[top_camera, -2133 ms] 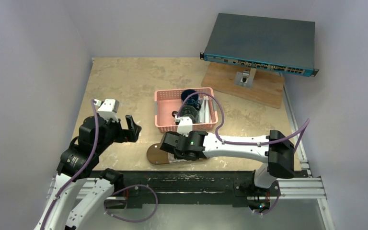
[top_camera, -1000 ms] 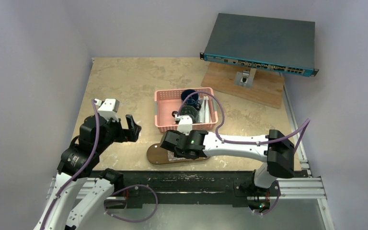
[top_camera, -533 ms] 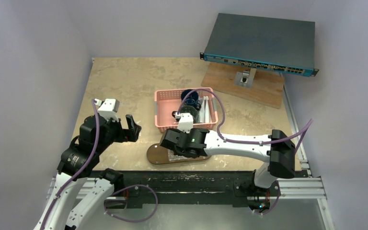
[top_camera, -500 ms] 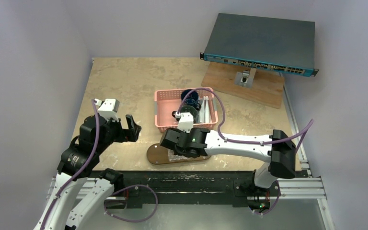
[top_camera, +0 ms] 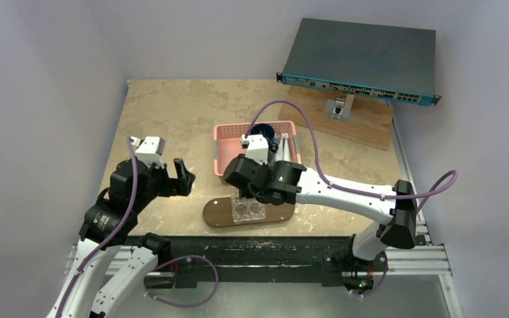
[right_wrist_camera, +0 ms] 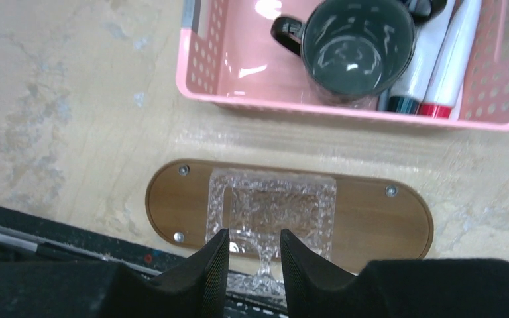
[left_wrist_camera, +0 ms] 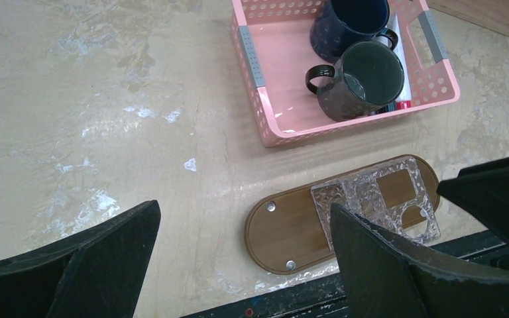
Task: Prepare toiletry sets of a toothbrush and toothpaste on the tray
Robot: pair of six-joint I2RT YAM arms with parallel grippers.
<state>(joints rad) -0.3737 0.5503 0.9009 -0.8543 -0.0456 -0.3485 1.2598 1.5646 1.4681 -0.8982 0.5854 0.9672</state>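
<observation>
The tray (top_camera: 219, 213) (left_wrist_camera: 291, 228) (right_wrist_camera: 371, 218), a dark brown oblong board, lies at the table's near edge. A clear textured holder (top_camera: 248, 211) (left_wrist_camera: 378, 199) (right_wrist_camera: 272, 202) rests on it. My right gripper (top_camera: 250, 192) (right_wrist_camera: 253, 237) hangs above that holder, jaws open with nothing between them. Two white toothpaste tubes (right_wrist_camera: 451, 59) (left_wrist_camera: 397, 46) lie along the right side of the pink basket (top_camera: 220, 159) (right_wrist_camera: 192, 83). No toothbrush shows. My left gripper (top_camera: 175, 175) (left_wrist_camera: 244, 209) hovers wide open and empty, left of the tray.
The basket also holds a dark grey mug (right_wrist_camera: 358, 43) (left_wrist_camera: 364, 79) and a blue mug (top_camera: 260, 131) (left_wrist_camera: 344, 23). A network switch (top_camera: 358, 56) on a wooden board (top_camera: 364, 126) stands at the back right. A black rail runs just below the tray.
My right arm has risen from the tray and drawn back toward the basket, its jaws now apart. The clear holder shows uncovered on the tray. The left arm has not moved.
</observation>
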